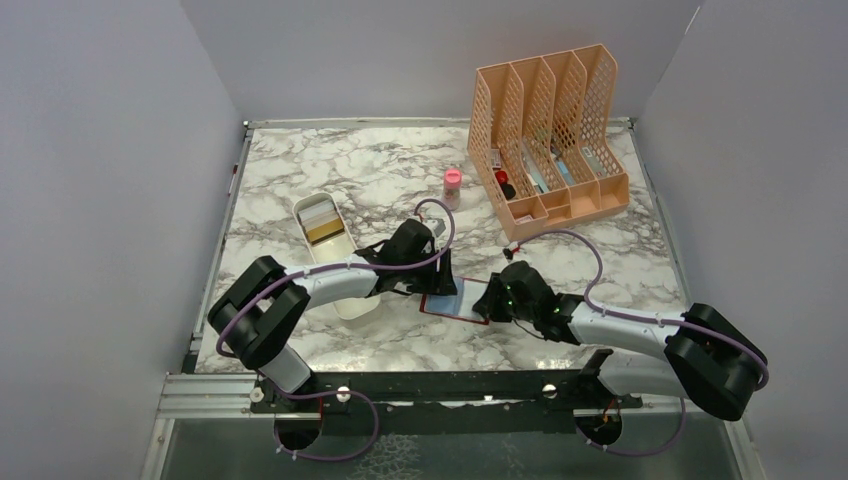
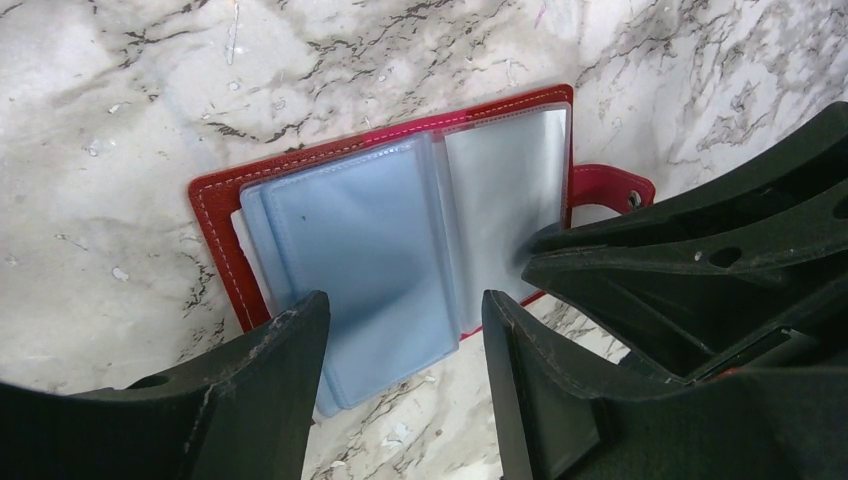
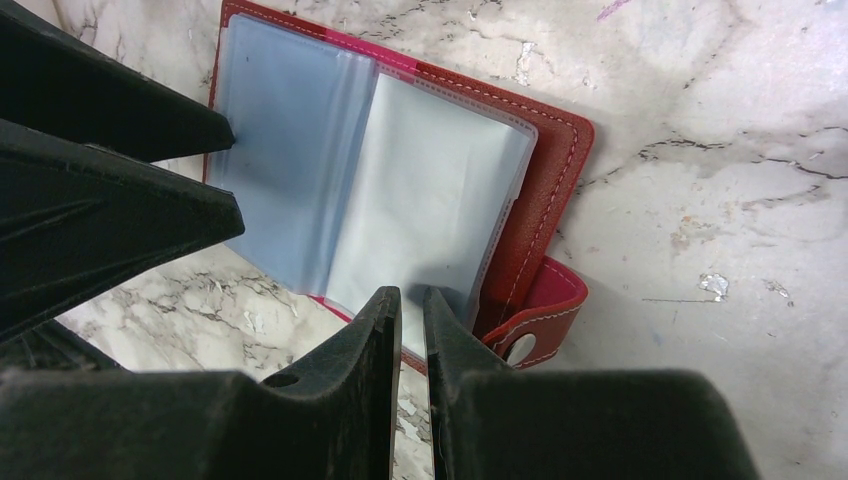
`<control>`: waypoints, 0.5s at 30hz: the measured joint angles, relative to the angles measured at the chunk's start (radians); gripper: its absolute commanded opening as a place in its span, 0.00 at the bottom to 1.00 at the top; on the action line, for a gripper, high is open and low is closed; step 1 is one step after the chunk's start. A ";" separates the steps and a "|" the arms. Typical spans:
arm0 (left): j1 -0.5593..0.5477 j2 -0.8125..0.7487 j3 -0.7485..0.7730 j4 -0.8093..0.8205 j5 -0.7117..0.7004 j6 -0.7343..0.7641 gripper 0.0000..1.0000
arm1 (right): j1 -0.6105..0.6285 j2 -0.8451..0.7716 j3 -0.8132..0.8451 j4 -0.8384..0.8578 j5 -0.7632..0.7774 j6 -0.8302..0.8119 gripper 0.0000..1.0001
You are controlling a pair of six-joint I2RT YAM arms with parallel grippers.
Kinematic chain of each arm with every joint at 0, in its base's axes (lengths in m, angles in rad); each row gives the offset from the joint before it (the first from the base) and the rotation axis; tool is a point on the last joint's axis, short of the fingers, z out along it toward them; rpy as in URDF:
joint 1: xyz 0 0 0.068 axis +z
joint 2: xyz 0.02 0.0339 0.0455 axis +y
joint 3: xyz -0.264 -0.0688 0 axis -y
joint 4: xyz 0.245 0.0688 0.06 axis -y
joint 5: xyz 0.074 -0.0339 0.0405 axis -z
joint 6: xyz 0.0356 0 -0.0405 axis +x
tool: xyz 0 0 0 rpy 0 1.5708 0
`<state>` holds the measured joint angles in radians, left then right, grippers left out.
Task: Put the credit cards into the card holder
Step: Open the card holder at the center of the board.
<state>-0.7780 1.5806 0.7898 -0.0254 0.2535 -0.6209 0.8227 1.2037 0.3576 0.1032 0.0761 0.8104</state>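
card holder [image 1: 447,300] open flat between both arms, sleeves [image 2: 380,240] look empty | cards [image 1: 322,226] in white tray [image 1: 301,207], close together, overlapping | left gripper [image 2: 402,305] spread, holding nothing | right gripper [image 3: 411,295] pinched on sleeve edge | progress: likely none loaded, all left

Red card holder [image 2: 215,235] w/ bluish sleeves [image 2: 370,250]; grey-veined marble table [image 2: 100,100].
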 measured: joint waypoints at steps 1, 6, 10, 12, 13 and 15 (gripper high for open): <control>0.000 0.000 0.000 -0.004 -0.010 0.002 0.63 | 0.000 0.000 0.000 0.000 0.000 0.000 0.19; -0.001 -0.004 0.000 -0.009 -0.035 0.009 0.63 | 0.000 0.000 0.000 0.000 0.000 0.000 0.19; -0.001 -0.004 0.001 -0.010 -0.039 0.013 0.63 | 0.000 -0.001 0.000 0.000 0.000 0.000 0.19; -0.001 -0.004 0.001 -0.010 -0.042 0.013 0.63 | 0.000 -0.001 0.000 0.000 0.000 0.000 0.19; -0.001 -0.005 0.001 -0.011 -0.044 0.013 0.63 | 0.000 -0.001 0.000 0.000 0.000 0.000 0.19; -0.001 -0.006 0.002 -0.016 -0.047 0.014 0.63 | 0.000 -0.001 0.000 0.000 0.000 0.000 0.19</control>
<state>-0.7792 1.5742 0.7918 -0.0418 0.2070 -0.6067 0.8227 1.2030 0.3576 0.1032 0.0765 0.8104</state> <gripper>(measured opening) 0.627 0.195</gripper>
